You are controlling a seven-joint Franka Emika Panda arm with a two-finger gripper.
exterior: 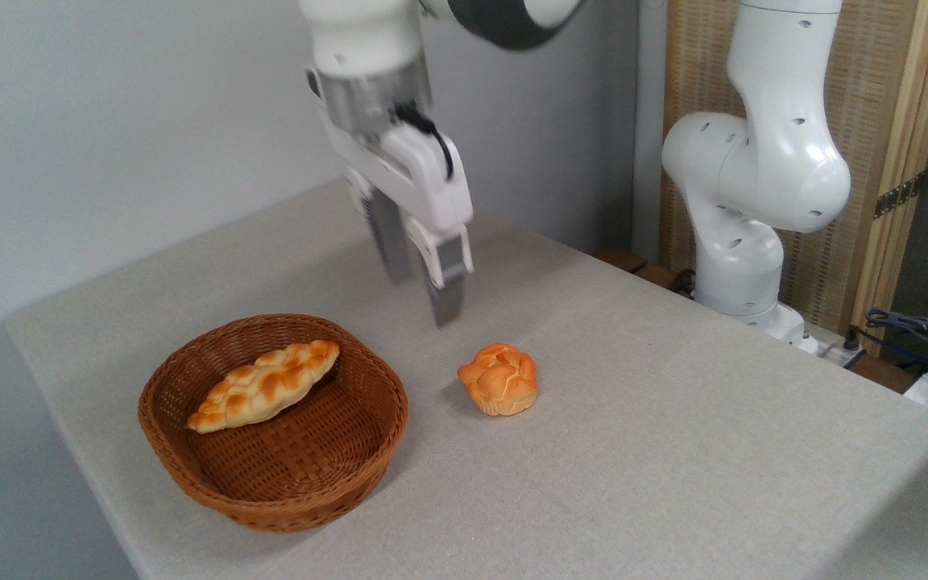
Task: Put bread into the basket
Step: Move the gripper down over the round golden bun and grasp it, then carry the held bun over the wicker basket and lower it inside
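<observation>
The bread point(499, 379) sat on the table point(673, 451) right of the basket point(274, 423), below and slightly right of my jaws point(425, 294), which hung apart and empty above it.
</observation>
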